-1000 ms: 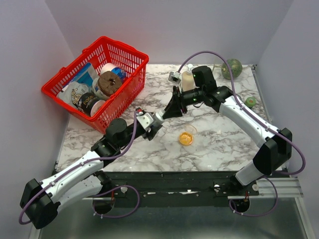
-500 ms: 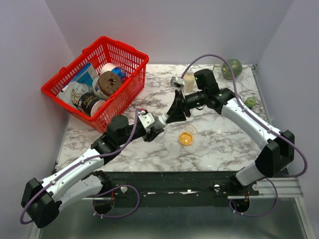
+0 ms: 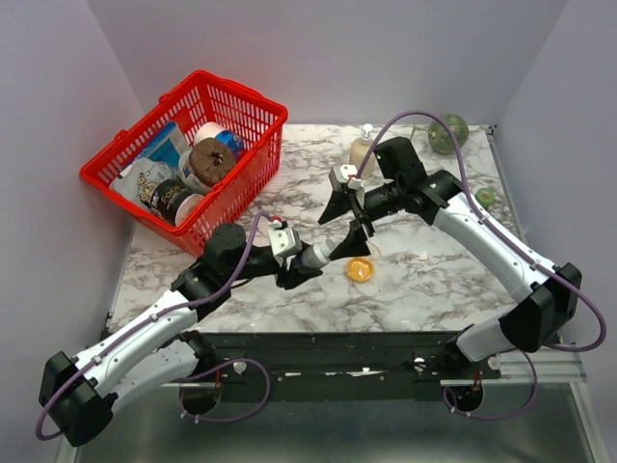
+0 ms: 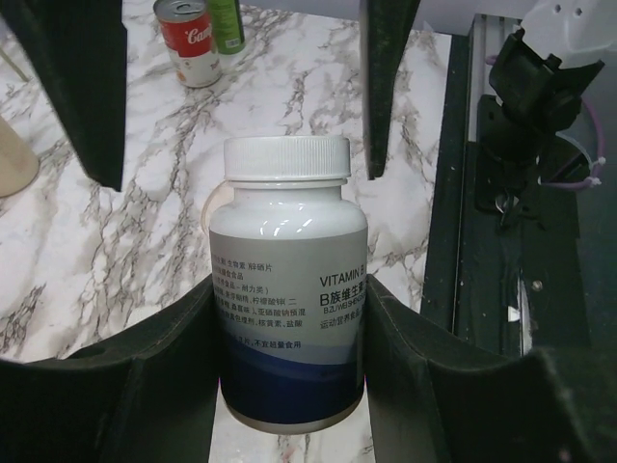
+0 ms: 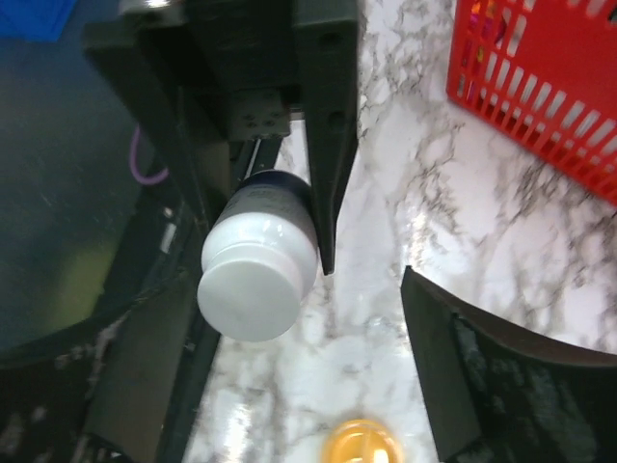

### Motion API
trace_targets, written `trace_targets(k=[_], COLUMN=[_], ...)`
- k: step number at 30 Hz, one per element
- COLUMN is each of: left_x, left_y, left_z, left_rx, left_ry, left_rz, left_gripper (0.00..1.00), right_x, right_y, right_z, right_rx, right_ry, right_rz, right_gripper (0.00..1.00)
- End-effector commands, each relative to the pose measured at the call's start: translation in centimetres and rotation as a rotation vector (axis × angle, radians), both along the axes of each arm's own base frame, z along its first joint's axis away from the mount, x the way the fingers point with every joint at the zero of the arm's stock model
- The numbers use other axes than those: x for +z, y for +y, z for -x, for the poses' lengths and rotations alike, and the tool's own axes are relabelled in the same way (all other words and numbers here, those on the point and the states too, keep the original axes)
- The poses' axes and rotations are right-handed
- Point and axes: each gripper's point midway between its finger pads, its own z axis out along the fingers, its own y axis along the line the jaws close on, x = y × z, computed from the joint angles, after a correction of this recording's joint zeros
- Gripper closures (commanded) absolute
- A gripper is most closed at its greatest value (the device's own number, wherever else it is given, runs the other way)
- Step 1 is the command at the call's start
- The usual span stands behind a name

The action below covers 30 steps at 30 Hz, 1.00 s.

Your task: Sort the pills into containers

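Note:
My left gripper (image 4: 289, 318) is shut on the white pill bottle (image 4: 287, 289), clamping its dark label band. The bottle's white cap (image 5: 256, 278) is on. In the top view the bottle (image 3: 328, 252) lies tilted in the left gripper (image 3: 310, 258), just left of the orange dish (image 3: 370, 257). That dish shows as an orange blur (image 5: 362, 446) in the right wrist view. My right gripper (image 3: 349, 220) hovers just beyond the cap. It is open (image 5: 299, 386), its fingers wide on either side of the cap and apart from it.
A red basket (image 3: 193, 159) full of groceries stands at the back left. A beige pump bottle (image 3: 363, 149) stands behind the right gripper. A green ball (image 3: 448, 132) and a smaller green thing (image 3: 485, 197) lie at the right. A red-labelled can (image 4: 188, 39) stands far off.
The right gripper, earlier closed at the bottle's cap, has opened wide and pulled back a little. The left gripper has carried the bottle to the right, closer to the dish.

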Motion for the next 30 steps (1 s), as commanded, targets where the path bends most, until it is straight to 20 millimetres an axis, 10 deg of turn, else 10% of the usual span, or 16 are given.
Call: trace_targets(k=[1, 7, 22, 30], left_x=[0.2, 1.0, 0.9, 0.7], left_y=[0.9, 2.0, 1.5, 1.6], left_z=[-0.8, -3.6, -4.5, -4.2], left_rx=[0.059, 0.227, 0.251, 0.240], left_ry=[-0.089, -0.159, -0.153, -0.158], left_rz=[-0.035, -0.033, -0.038, -0.043], left_gripper=[1.00, 1.00, 1.00, 1.00], right_x=[1.8, 1.8, -0.3, 0.3], right_y=[0.6, 1.4, 2.4, 2.9], right_z=[-1.3, -2.3, -3.0, -1.4], right_rx=[-0.183, -0.406, -0.471, -0.368], right_ry=[0.167, 0.548, 0.622, 0.577], right_rz=[0.038, 0.111, 0.162, 0.159], right_gripper=[0.00, 0.00, 0.18, 0.85])
